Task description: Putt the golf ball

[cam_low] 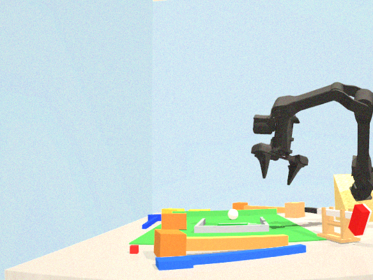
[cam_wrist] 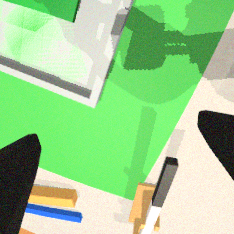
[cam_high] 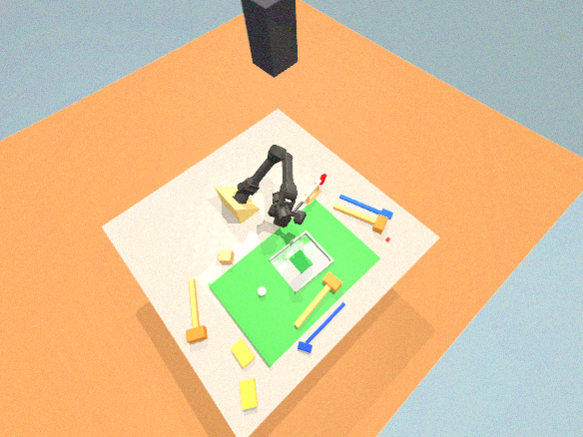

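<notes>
The red putter (cam_high: 322, 179) (cam_low: 359, 220) rests on a small wooden stand (cam_high: 313, 196) (cam_low: 342, 230), its red head toward the table's edge. Its dark grip (cam_wrist: 165, 182) and white shaft show in the wrist view. My gripper (cam_low: 276, 181) (cam_wrist: 120, 129) is open and empty, pointing down, high above the table and short of the putter. The white golf ball (cam_high: 262, 291) (cam_low: 233, 214) lies on the green mat (cam_high: 240, 294) (cam_low: 287, 231), outside the ramp's grey-walled frame (cam_high: 319, 270) (cam_low: 233, 229) (cam_wrist: 95, 102). The raised green (cam_high: 300, 260) (cam_wrist: 55, 7) is a darker square within that frame.
An orange-headed mallet (cam_high: 380, 223) (cam_low: 170, 243) and blue club (cam_high: 361, 205) (cam_low: 249, 255) lie beyond the stand. Another mallet (cam_high: 314, 303) lies on the mat beside the ramp. A blue club (cam_high: 324, 324), yellow blocks (cam_high: 243, 353) and a wooden cube (cam_high: 226, 256) (cam_low: 294, 210) lie around the mat.
</notes>
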Controlling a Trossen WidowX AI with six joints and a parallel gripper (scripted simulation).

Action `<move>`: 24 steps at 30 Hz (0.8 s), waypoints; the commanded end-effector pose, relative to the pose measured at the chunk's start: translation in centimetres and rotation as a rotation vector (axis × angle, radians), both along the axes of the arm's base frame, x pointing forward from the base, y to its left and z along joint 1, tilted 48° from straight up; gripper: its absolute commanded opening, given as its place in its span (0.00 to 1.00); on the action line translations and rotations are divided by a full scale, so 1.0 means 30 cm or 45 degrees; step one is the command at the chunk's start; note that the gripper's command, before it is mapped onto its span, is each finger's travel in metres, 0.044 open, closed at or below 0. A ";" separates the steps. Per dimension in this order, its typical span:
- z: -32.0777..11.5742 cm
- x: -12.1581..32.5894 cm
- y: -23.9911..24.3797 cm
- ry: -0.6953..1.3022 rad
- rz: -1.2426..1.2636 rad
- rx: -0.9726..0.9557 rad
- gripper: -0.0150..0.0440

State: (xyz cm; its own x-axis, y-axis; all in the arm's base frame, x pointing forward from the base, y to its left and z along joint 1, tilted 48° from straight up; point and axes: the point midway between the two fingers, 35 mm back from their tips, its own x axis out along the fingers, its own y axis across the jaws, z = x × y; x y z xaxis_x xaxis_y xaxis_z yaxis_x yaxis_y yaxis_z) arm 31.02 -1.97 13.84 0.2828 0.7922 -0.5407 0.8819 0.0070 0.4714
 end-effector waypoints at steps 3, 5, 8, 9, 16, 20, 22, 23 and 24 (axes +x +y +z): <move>0.021 -0.151 0.227 0.274 0.162 0.276 1.00; 0.041 -0.192 0.290 0.371 0.203 0.357 1.00; 0.050 -0.204 0.312 0.408 0.217 0.385 1.00; 0.050 -0.204 0.312 0.408 0.217 0.385 1.00; 0.035 -0.202 0.360 0.423 0.237 0.469 1.00; 0.026 -0.202 0.390 0.434 0.246 0.519 1.00; 0.024 -0.202 0.397 0.434 0.245 0.517 1.00; 0.022 -0.202 0.403 0.434 0.244 0.516 1.00; 0.020 -0.202 0.411 0.434 0.244 0.516 1.00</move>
State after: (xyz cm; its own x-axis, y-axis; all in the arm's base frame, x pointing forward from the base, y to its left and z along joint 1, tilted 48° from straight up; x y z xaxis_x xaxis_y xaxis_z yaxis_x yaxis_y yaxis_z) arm 25.13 9.83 14.61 -0.0233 0.9742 -0.2246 0.9840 0.0620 0.1669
